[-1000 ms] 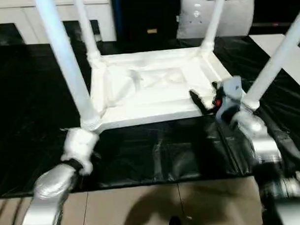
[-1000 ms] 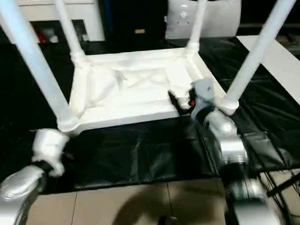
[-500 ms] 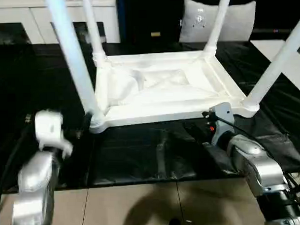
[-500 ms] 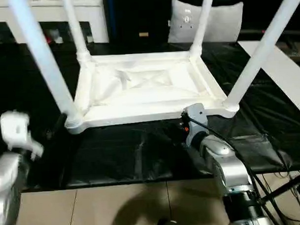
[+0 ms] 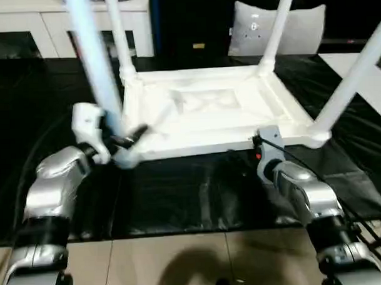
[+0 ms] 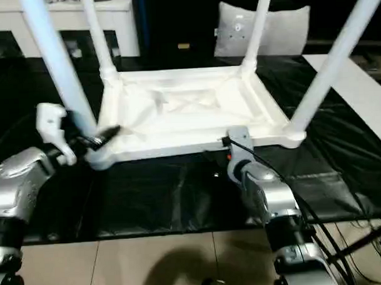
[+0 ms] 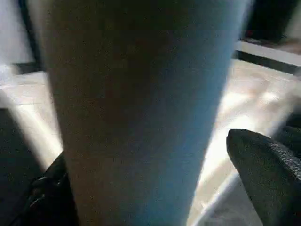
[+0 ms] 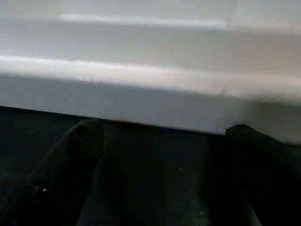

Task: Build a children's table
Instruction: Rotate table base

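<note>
**Four legs up, and the left arm is back at the near-left one**

Four white legs stand in the corner sockets of the children's table, which lies upside down on the black-sheeted surface, ribbed underside facing up. What has just changed is on the robot's left. A second ago the left end effector was low and off the near-left corner, half a second ago it was swung out well clear of the table, and now it has come in to the foot of the near-left leg, its black fingers spread wide either side of the tube and not clamped on it. The right end effector has pulled back from the near-right corner toward the middle of the table's near edge; its fingers are also apart, empty, pointing at the white rim just beyond them.

My reading is that the build is close to finished: every leg is seated, and the left arm looks to be lining up to take hold of or press home that near-left leg, perhaps before the table is turned upright.

The table itself is all white plastic, rectangular, with a raised frame around a cross-ribbed centre. Its legs are long, smooth, tapered tubes, splaying slightly outward from the corners.
</note>
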